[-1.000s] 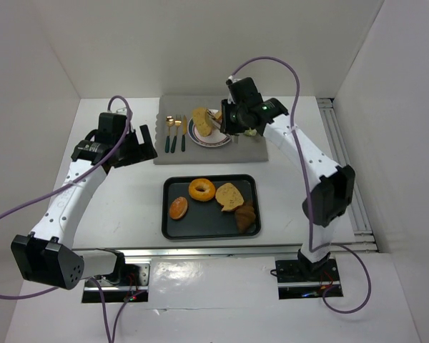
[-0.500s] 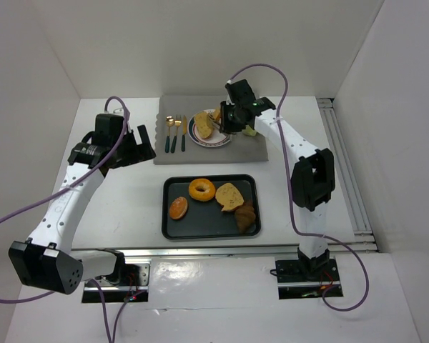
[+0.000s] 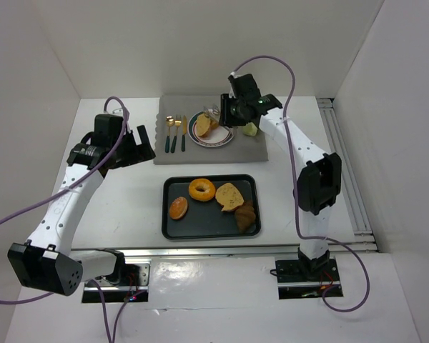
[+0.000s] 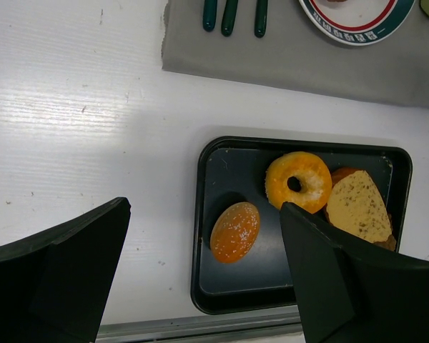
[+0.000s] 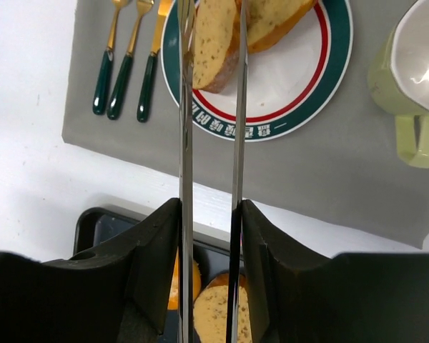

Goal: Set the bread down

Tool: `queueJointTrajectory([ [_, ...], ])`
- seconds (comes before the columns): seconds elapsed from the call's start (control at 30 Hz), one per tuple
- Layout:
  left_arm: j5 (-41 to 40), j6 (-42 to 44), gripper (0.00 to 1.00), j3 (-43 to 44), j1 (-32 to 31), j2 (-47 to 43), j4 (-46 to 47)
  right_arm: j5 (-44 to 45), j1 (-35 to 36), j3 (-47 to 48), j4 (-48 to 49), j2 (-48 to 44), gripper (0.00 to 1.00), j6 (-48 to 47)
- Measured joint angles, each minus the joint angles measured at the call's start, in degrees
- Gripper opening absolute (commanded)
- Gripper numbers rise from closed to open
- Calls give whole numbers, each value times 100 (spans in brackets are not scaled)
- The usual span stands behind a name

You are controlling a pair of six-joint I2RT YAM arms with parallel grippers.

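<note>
Two herb-flecked bread slices lie on the red-and-green-rimmed plate (image 5: 298, 114). My right gripper (image 5: 209, 214) is shut on a pair of metal tongs (image 5: 185, 143). The tongs' blades stand slightly apart on either side of the near bread slice (image 5: 211, 44), which rests on the plate; the other slice (image 5: 275, 18) lies beside it. From above, the right gripper (image 3: 229, 114) hovers at the plate's (image 3: 222, 141) right side. My left gripper (image 4: 204, 214) is open and empty, high over the bare table to the left of the black tray.
The tray (image 3: 173, 229) holds a doughnut (image 3: 201, 189), a sesame bun (image 3: 178, 208), a bread slice (image 3: 230, 196) and a dark pastry (image 3: 246, 216). On the grey mat (image 3: 250, 150) are three green-handled pieces of cutlery (image 3: 174, 133) and a green mug (image 5: 412, 78).
The right gripper's jaws eased apart and the tongs' blades spread. The bread slice went from upright in the tongs to lying on the plate. The left arm stayed put.
</note>
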Motion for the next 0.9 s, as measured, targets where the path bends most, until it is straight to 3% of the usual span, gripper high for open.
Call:
queueJointTrajectory([
  [0.2,0,0,100,0,0,0,0,321,0,17,-28,-417,45,-2],
  [0.33,0,0,100,0,0,0,0,896,-17,-527,42,-1224,45,4],
  [0.47,2,0,100,-11,0,0,0,1818,-208,-1670,319,-2387,45,105],
  [0.63,9,2,100,-28,50,0,26,2924,-975,-3521,809,-3674,45,431],
  [0.77,33,4,100,-48,68,2,48,3222,-1499,-4487,1331,-3674,45,605],
  [0.9,125,2,100,-48,68,4,59,3375,-1563,-5112,2229,-3121,45,634],
])
